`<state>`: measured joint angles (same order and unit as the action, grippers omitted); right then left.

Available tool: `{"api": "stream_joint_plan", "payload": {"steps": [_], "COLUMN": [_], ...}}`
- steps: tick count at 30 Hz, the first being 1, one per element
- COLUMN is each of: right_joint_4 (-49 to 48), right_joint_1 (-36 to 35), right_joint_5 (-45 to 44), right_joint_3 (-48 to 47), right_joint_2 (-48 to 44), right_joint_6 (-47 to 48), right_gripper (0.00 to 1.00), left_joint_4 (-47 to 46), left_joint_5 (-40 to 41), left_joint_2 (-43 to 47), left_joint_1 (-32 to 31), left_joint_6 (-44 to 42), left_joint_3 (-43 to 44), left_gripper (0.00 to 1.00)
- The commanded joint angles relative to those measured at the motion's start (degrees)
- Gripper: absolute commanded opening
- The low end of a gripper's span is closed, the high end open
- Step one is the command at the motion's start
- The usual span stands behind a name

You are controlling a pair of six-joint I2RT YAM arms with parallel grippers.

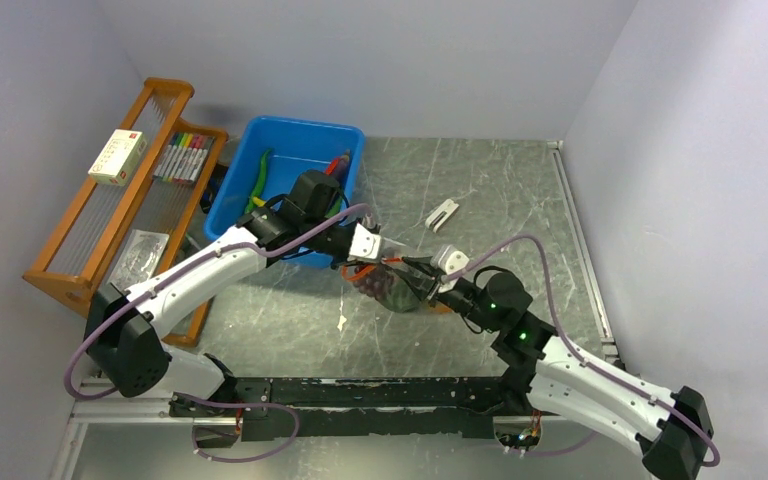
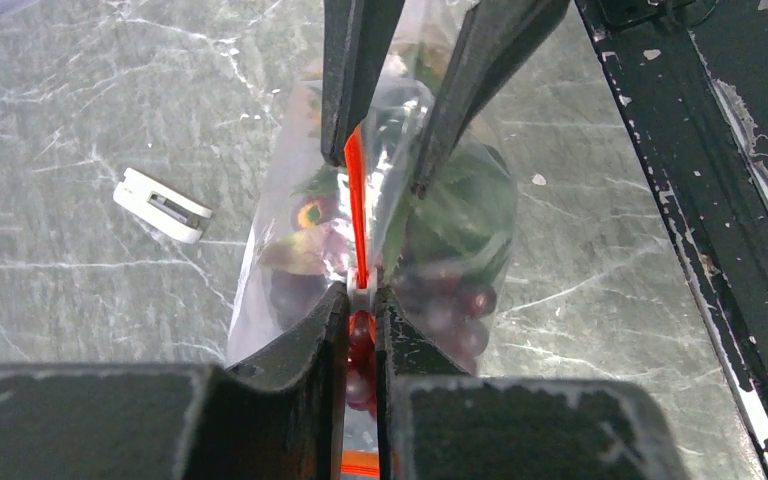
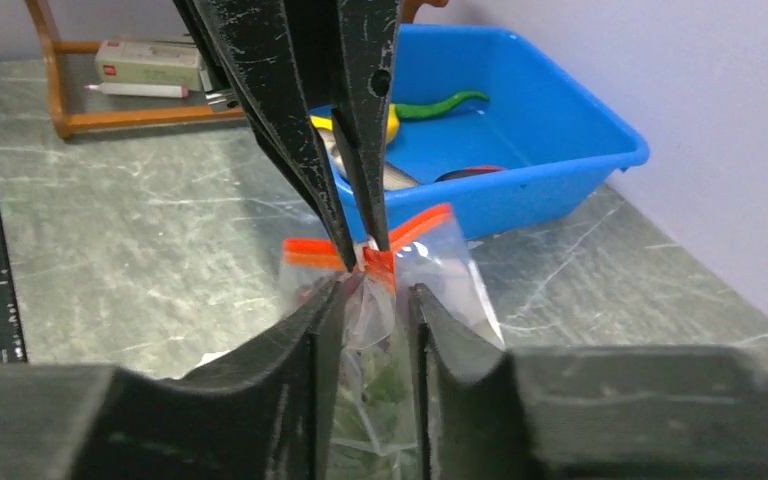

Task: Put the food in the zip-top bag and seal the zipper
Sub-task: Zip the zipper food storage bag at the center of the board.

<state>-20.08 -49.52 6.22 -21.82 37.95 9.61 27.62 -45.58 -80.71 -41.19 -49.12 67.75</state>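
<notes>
The zip-top bag (image 1: 392, 288) is held mouth-up in the middle of the scene, between the two arms and just near of the blue bin (image 1: 305, 125). Whether its bottom rests on the table (image 1: 520, 200) cannot be told. The food (image 2: 445, 295) is already inside: dark grapes and green leaves are seen through the film, pooled low. Their weight is thus hung below the mouth, and the zipper (image 2: 356, 200) is kept uppermost, presumably so that nothing spills while it is sealed.

The left gripper (image 2: 360, 300) is clamped together on the zipper at its white tab, one finger pressed to each face of the red strip. The top of the bag is judged to be carried by this pinch.

The right gripper (image 3: 372, 298) is parted, with a finger on each side of the bag just below the strip. Crumpled film lies between the fingers, and nothing is gripped by them. This straddling pose is judged to suit a pinch or a slide along the strip.

The strip is bent to either side of the left pinch, so whether it is sealed along its whole length cannot be told.

A white clip (image 1: 443, 214) is seen on the table farther off, well apart from the bag.
</notes>
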Motion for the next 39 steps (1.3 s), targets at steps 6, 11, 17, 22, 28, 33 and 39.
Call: {"api": "stream_joint_plan", "payload": {"steps": [6,11,17,22,28,33,39], "right_joint_4": [-3.5,-5.7,-9.6,-8.5,-3.2,-3.2,-1.5], "right_joint_1": [0.3,0.3,0.5,0.7,1.5,2.2,5.1], "right_joint_5": [3.4,2.7,1.9,-1.8,-5.4,-11.5,-13.9], "right_joint_3": [-2.6,-2.8,-2.8,-4.7,-7.9,-6.3,-2.7], "right_joint_2": [4.4,6.3,7.9,3.6,1.2,-2.0,-4.5], "right_joint_6": [0.6,1.3,-0.6,0.1,1.5,0.1,-4.6], "right_gripper": [0.34,0.25,0.00,0.00,0.00,0.00,0.00], "left_joint_4": [-0.1,-1.2,-0.3,3.5,3.5,5.9,7.1], "left_joint_5": [-0.4,-1.2,-1.4,0.4,2.2,4.8,6.9], "left_joint_2": [0.6,0.9,0.9,1.5,3.6,3.6,3.2], "left_joint_1": [0.5,0.5,0.5,0.6,0.7,0.7,1.1], "left_joint_6": [0.4,0.9,0.9,0.2,2.1,2.3,2.8], "left_joint_3": [1.5,1.2,2.2,5.2,6.0,7.2,7.8], "left_gripper": [0.07,0.07,0.07,0.07,0.07,0.07,0.07]}}
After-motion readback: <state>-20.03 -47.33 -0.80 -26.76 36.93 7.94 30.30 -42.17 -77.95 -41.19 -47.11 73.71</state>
